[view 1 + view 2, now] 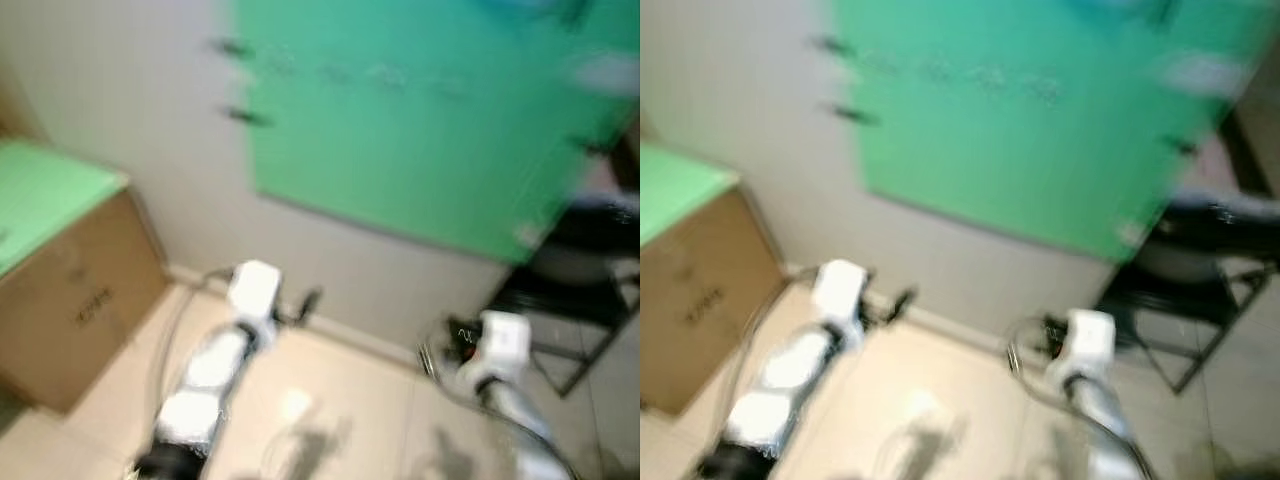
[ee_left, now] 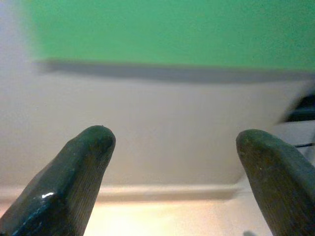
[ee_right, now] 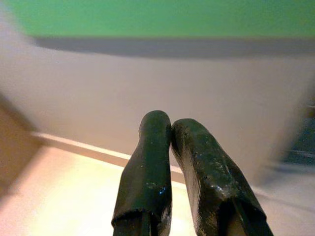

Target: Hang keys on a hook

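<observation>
Two tools (image 1: 305,300) (image 1: 445,345) near wall's baseboard (image 1: 370,340)

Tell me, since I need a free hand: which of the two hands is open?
The left hand: its fingers stand wide apart, while the right hand's are pressed together.

Bright green board (image 1: 420,130) against a pale grey-white wall (image 1: 130,110). Brown cardboard box (image 1: 75,300) under a light green top (image 1: 40,195). Cream floor tiles (image 1: 330,400). Silver arms with white wrist blocks, glossy black fingers (image 2: 74,177) on each tool. Black-framed chair (image 1: 570,290) at right.
</observation>
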You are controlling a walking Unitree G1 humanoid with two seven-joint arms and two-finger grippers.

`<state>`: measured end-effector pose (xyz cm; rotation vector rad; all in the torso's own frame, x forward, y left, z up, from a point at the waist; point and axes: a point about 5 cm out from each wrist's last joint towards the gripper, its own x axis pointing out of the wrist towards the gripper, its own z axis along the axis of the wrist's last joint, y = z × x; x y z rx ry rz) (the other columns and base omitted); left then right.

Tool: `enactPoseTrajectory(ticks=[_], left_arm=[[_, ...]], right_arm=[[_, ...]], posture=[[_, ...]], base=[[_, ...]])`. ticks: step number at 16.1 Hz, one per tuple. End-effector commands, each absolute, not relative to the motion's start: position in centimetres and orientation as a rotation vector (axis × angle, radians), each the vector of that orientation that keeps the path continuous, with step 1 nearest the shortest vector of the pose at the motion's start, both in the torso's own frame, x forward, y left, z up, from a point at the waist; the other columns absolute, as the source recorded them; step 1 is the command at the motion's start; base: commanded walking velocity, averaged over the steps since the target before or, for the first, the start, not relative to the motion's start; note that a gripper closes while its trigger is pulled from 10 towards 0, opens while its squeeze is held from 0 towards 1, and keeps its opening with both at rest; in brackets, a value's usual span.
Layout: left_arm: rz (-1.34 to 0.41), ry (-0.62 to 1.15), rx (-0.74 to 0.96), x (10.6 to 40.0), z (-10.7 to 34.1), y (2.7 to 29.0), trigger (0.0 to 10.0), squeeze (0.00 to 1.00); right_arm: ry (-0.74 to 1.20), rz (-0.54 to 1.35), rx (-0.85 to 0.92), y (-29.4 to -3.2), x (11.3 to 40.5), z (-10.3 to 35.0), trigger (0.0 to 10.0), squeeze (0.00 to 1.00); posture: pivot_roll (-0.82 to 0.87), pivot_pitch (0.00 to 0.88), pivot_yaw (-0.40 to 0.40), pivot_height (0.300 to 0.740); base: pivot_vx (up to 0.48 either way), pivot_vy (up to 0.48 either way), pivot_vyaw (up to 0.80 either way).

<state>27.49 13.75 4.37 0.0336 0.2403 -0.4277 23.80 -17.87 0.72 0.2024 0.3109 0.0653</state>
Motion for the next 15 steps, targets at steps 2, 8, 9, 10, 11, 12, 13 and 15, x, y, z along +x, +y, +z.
enactPoseTrajectory(ticks=[2,8,9,10,11,12,13,15], left_arm=[[-0.440,0.227,0.011,27.6,4.5,12.6,10.0,0.00],[-0.422,0.166,0.040,27.9,5.2,13.1,10.0,0.00],[-0.409,0.157,0.056,28.0,5.2,13.3,10.0,0.00],[-0.405,0.153,0.060,28.0,5.2,13.3,10.0,0.00],[-0.396,0.158,0.055,28.0,5.2,13.4,10.0,0.00],[-0.380,0.177,0.068,28.1,5.0,13.4,10.0,0.00],[-0.374,0.187,0.093,28.1,4.8,13.4,10.0,0.00],[-0.378,0.193,0.125,28.1,4.6,13.2,10.0,0.00]], right_arm=[[0.300,0.041,0.182,-18.9,23.7,0.9,10.0,0.00],[0.204,-0.004,0.139,-19.5,23.8,2.0,10.0,0.00],[0.219,0.011,0.142,-19.1,23.9,1.7,10.0,0.00],[0.220,0.012,0.143,-19.1,23.9,1.7,10.0,0.00],[0.223,0.018,0.143,-19.0,23.9,1.7,10.0,0.00],[0.226,0.023,0.142,-18.9,23.9,1.6,10.0,0.00],[0.233,0.030,0.144,-18.8,23.8,1.4,10.0,0.00],[0.253,0.054,0.133,-18.4,23.6,1.1,10.0,0.00]], posture=[[-0.07,0.000,-0.017,0.740],[-0.07,0.000,-0.011,0.740],[-0.06,0.000,-0.011,0.740],[-0.06,0.000,-0.011,0.740],[-0.06,0.000,-0.012,0.740],[-0.06,0.000,-0.014,0.740],[-0.06,0.000,-0.016,0.740],[-0.06,0.000,-0.018,0.740]], base=[[0.000,0.458,0.58],[0.000,0.458,0.58],[0.000,0.458,0.58],[0.000,0.458,0.58],[0.000,0.431,0.58],[0.000,0.000,0.58],[0.000,0.000,0.59],[0.000,0.000,0.51]])
